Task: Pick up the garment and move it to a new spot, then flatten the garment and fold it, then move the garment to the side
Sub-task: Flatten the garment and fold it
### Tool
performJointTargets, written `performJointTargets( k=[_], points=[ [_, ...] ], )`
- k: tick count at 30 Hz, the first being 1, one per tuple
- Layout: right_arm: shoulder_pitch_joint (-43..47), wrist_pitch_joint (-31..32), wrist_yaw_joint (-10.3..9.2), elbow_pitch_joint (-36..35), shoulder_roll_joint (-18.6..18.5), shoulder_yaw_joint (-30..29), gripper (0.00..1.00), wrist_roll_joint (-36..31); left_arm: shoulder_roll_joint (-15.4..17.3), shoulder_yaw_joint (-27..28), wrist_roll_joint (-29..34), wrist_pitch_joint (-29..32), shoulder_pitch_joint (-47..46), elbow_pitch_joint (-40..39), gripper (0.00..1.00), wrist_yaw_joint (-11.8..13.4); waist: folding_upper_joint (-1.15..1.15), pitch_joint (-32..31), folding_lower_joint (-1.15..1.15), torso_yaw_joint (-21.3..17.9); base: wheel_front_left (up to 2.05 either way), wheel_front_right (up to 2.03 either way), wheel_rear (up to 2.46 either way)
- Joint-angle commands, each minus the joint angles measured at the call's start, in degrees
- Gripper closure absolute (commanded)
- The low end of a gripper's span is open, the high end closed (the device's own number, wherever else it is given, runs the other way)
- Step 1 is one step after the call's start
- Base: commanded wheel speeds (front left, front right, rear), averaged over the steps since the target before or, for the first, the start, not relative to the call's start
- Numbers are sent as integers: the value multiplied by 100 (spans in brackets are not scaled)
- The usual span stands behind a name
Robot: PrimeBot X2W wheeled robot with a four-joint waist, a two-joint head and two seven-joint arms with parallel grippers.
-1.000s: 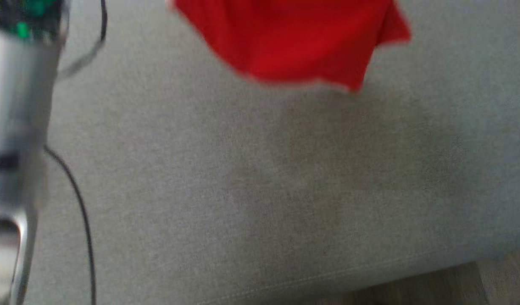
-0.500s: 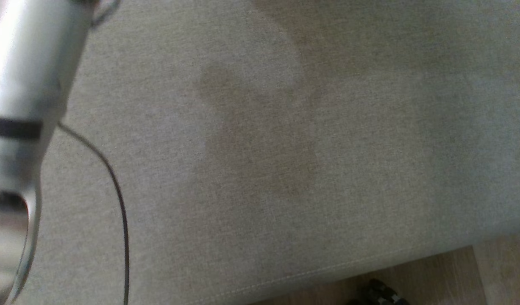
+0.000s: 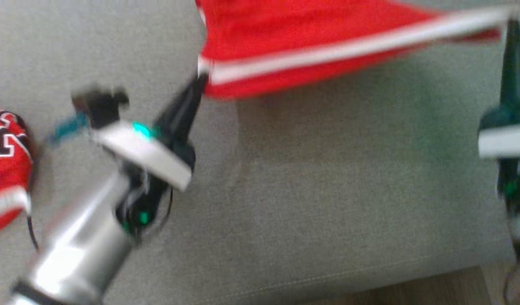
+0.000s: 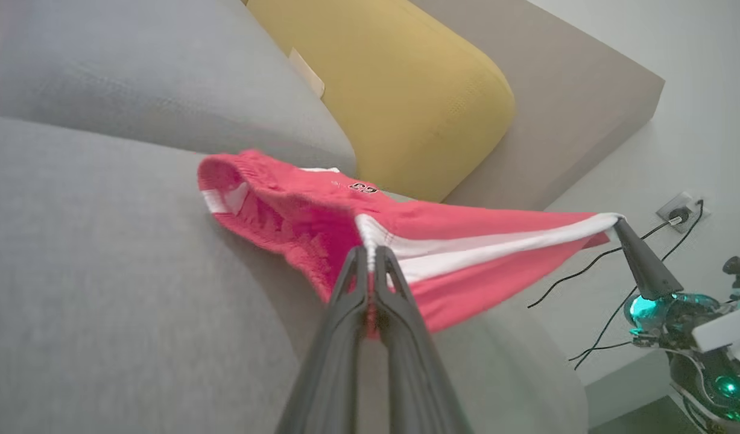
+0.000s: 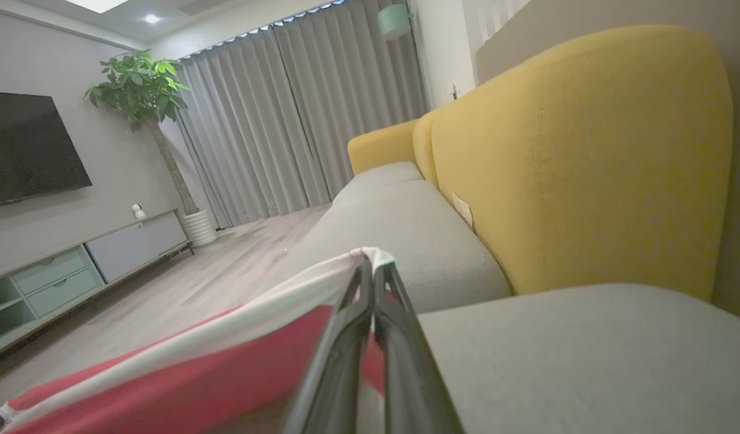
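Above sofa (image 3: 327,190), left claw (image 3: 201,81) and right claw (image 3: 514,19) pinch red garment (image 3: 285,34).

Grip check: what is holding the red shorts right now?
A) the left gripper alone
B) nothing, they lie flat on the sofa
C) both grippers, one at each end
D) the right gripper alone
C: the left gripper and the right gripper each pinch one end of the white-striped edge of the red shorts, which is pulled taut over the sofa.
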Motion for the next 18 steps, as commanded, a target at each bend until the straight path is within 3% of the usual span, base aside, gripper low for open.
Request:
performJointTargets(
  k=[1, 9, 14, 18],
  points=[
    [288, -23, -5, -274, -153, -75, 100, 36, 155, 378, 112, -68, 144, -212, 100, -35, 0, -274, 0, 83, 0, 0, 0],
    [2655, 443, -5, -1560, 56, -678, 100, 164, -11, 913, 1188, -69, 2302, -949, 100, -35, 0, -878, 0, 293, 0, 0, 0],
    [3851, 912, -5, -2622, 147, -1099, 100, 100, -19, 1180, 1397, -69, 3125, -1376, 100, -35, 0, -993, 0, 496, 0, 0, 0],
    [4288, 1298, -5, -3237, 306, -1490, 100, -184, -17, 1288, 1343, -69, 3405, -1683, 100, -35, 0, -976, 0, 652, 0, 0, 0]
  ],
)
